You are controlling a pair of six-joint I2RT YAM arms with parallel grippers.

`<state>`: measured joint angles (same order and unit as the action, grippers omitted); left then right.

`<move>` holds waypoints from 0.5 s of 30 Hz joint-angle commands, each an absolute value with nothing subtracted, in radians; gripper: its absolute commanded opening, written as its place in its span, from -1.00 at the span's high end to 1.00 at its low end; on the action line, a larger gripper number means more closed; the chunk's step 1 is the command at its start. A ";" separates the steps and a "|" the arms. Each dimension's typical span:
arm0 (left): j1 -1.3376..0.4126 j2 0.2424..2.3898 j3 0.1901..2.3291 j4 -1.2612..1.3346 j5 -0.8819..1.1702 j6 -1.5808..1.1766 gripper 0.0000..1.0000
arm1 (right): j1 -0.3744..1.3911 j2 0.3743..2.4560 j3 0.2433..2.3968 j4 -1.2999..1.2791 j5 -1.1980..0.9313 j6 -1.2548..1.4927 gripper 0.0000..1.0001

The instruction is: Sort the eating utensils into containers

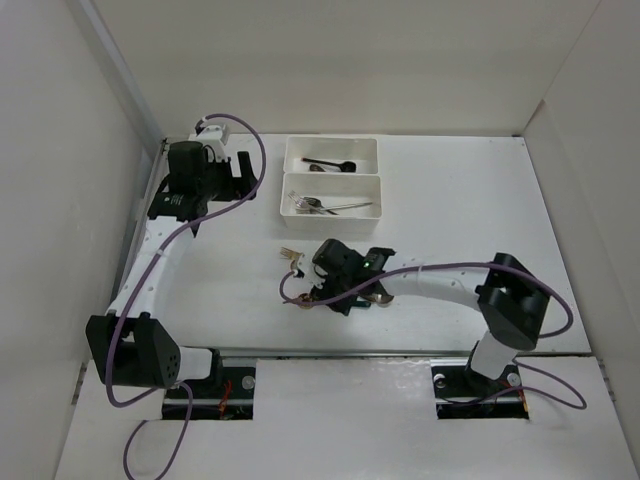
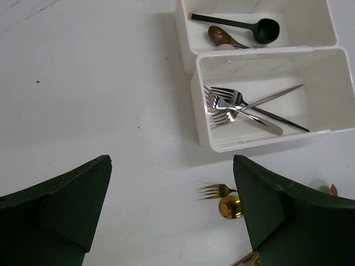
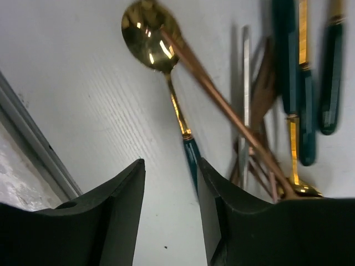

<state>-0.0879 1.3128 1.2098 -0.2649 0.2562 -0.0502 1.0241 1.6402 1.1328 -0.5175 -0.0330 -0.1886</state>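
One at a time: centre the right pincer [image 3: 171, 162], half closed and gripping nothing, on the green handle of the gold spoon [image 3: 176, 105] on the table [image 1: 450, 220], clear of the copper handle [image 3: 224, 108] across it, then carry to the far tray [image 2: 184, 33] with the spoons [image 2: 233, 23], leaving the wide-open, empty left pincer [image 2: 172, 163] idle.

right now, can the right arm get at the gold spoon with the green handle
Probably yes: its jaws stand open over the green handle of the gold spoon, bare table beside it. A copper handle lying across its bowl might get dragged.
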 commanded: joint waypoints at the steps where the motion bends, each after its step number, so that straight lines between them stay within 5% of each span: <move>1: -0.091 1.264 1.195 -0.233 0.255 -0.055 -0.78 | 1.035 1.710 1.173 -0.595 -0.031 -0.147 0.05; 15: -0.100 1.255 1.183 -0.215 0.236 -0.055 -0.78 | 1.035 1.855 1.213 -0.699 0.109 -0.104 0.05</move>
<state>-0.0967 1.2976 1.1782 -0.2581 0.2451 -0.0502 1.0344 1.8259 1.1885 -0.6575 0.0650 -0.1226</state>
